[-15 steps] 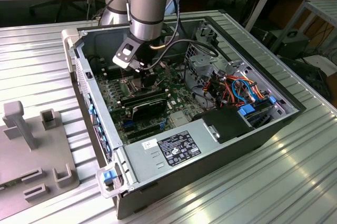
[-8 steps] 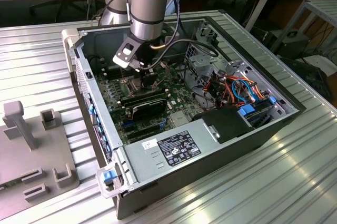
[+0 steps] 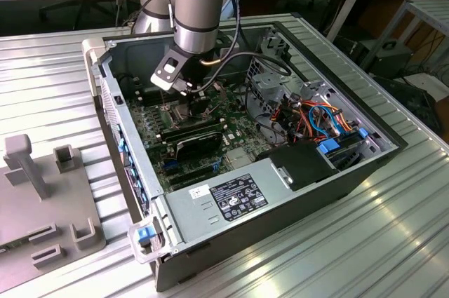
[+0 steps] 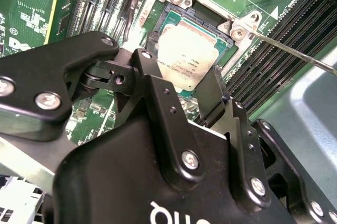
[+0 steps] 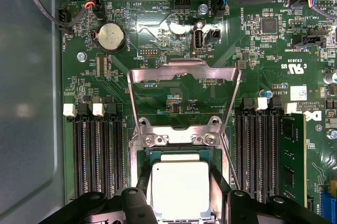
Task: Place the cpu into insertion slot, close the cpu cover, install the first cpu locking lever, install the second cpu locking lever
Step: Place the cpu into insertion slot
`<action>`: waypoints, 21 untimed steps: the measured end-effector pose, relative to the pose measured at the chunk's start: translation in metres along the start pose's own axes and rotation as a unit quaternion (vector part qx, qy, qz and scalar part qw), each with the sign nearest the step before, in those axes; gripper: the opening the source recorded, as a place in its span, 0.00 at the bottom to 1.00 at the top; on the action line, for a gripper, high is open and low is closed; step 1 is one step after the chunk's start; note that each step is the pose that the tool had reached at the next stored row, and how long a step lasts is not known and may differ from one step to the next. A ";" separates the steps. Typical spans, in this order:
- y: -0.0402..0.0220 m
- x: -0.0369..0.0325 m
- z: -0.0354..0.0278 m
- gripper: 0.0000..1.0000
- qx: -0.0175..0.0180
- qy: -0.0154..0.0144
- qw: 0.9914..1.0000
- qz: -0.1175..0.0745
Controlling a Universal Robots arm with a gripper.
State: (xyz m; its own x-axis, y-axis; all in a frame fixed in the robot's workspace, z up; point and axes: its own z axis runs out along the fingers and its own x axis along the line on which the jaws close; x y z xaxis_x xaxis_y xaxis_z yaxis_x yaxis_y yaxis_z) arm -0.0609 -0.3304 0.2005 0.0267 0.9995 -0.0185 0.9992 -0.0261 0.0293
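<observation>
Indoors, case (image 3: 280, 233) holding cpu (image 5: 180, 190) rests on ribbed table (image 3: 372, 249).

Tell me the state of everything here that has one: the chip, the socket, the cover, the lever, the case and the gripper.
cpu: in the insertion slot, metal top up, uncovered; full seating unclear.
insertion slot: occupied by the cpu.
cpu cover: open, swung up off the slot.
locking lever: unlatched, standing free.
computer case: side open.
gripper: low inside the case, at the cpu.
</observation>
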 end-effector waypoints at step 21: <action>0.0001 -0.0001 -0.0056 0.61 0.000 0.000 1.000 0.000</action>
State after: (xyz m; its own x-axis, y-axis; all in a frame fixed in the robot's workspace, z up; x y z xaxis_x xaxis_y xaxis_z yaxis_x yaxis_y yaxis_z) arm -0.0609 -0.3304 0.2062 0.0274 0.9995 -0.0185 0.9992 -0.0268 0.0289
